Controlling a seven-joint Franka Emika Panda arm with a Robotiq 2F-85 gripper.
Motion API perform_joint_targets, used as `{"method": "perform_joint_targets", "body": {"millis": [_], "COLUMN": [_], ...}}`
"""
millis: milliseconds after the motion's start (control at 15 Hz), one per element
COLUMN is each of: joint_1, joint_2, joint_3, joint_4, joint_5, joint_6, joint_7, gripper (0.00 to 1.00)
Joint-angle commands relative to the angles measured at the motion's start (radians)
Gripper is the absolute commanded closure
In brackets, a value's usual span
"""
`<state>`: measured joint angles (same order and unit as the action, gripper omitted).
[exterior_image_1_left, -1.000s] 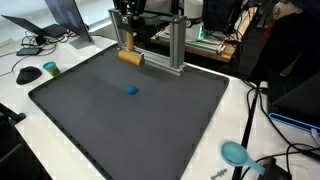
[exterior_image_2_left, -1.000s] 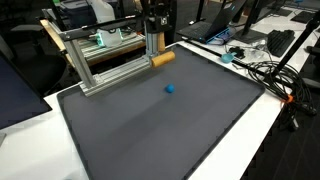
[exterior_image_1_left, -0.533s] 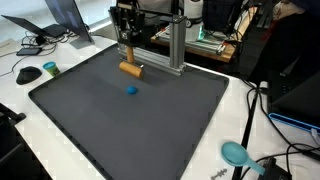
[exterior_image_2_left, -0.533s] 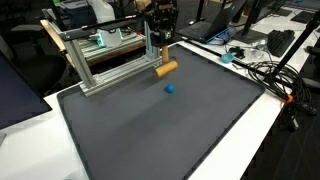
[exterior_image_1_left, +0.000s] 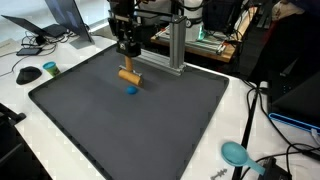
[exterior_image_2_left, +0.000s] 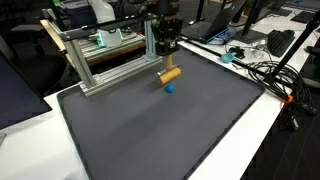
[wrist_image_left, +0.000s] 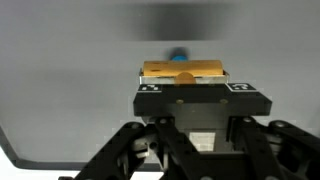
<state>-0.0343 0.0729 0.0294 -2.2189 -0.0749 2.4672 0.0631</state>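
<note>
My gripper (exterior_image_1_left: 127, 60) (exterior_image_2_left: 167, 57) hangs over the far part of the black mat (exterior_image_1_left: 130, 130) (exterior_image_2_left: 160, 130), shut on the upright handle of a short orange-brown wooden cylinder (exterior_image_1_left: 129, 75) (exterior_image_2_left: 170, 74) that lies crosswise below the fingers. A small blue piece (exterior_image_1_left: 131, 89) (exterior_image_2_left: 169, 86) lies on the mat just in front of the cylinder, close beneath it. In the wrist view the wooden cylinder (wrist_image_left: 183, 70) sits just beyond the black fingertips of the gripper (wrist_image_left: 195, 92), and the blue piece (wrist_image_left: 179, 55) peeks out just beyond it, blurred.
An aluminium frame (exterior_image_1_left: 170, 45) (exterior_image_2_left: 105, 62) stands at the mat's far edge, right behind the gripper. Around the mat are a mouse (exterior_image_1_left: 28, 73), a small tub with a teal lid (exterior_image_1_left: 50, 68), a teal scoop (exterior_image_1_left: 235, 153), a laptop (exterior_image_1_left: 60, 20) and cables (exterior_image_2_left: 270, 70).
The gripper has carried the wooden cylinder away from the aluminium frame, out over the mat, to just above the blue piece. The blue piece has not moved.
</note>
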Motion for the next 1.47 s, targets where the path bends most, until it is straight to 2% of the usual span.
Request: {"method": "perform_joint_targets", "body": {"millis": [0, 1400], "joint_1": [0.014, 0.015], "joint_2": [0.035, 0.102], "joint_3": [-0.008, -0.010], "joint_4": [0.037, 0.051], "joint_5": [0.037, 0.047], "joint_6": [0.021, 0.056], "joint_7": [-0.021, -0.014], "gripper": [0.78, 0.78]}}
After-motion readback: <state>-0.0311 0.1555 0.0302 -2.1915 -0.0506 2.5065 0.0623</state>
